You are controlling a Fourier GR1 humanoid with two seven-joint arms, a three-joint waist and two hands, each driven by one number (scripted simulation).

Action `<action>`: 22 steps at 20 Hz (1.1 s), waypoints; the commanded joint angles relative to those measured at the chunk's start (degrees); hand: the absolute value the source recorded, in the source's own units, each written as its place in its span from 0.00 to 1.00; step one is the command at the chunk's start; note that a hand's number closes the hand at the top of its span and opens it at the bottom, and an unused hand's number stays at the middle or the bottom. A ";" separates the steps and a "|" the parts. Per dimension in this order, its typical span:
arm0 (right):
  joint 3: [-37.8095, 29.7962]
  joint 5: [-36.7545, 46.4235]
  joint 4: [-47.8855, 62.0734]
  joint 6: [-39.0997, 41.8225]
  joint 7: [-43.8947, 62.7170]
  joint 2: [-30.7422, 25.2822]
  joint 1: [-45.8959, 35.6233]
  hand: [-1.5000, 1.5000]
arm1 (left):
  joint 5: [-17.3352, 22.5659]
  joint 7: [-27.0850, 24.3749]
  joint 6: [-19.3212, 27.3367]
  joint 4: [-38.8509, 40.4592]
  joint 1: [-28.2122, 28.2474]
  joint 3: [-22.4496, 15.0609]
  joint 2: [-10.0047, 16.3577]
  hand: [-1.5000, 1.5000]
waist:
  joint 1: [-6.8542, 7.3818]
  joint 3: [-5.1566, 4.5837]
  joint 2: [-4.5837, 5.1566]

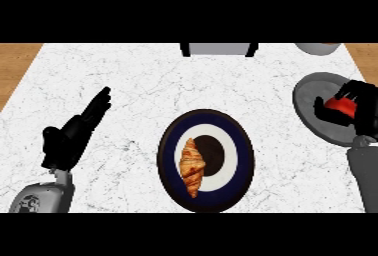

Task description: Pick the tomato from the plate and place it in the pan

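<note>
Right robot hand [363,112] curled round the tomato [341,105] over the pan [313,95]; smooth, soft, probably bruises easily; cradle its middle.

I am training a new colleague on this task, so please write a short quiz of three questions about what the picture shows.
1. True or false: the croissant lies on the plate.
2. The right hand is curled round the tomato over: A) the pan; B) the plate; C) the bare counter.
3. Fill in: the left hand has its fingers ____ (straight or curled).
Key: 1 true; 2 A; 3 straight.
</note>
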 commanded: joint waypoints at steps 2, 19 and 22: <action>-4.71 -2.65 19.51 -4.55 -9.41 -2.58 -10.49 1.00 | -0.66 0.20 -0.34 -0.62 -0.31 -0.34 -0.24 0.50 | 0.50 0.02 0.13; -12.69 -7.56 52.60 2.61 -17.81 -11.49 -21.22 0.00 | -2.99 -3.16 0.34 2.47 -1.10 -1.69 -2.23 0.50 | 2.26 0.24 1.15; -15.36 -10.41 53.17 4.88 -21.07 -12.31 -21.97 0.00 | -2.12 -1.60 -0.45 1.81 -2.24 -0.60 -1.14 0.50 | 2.34 0.28 1.11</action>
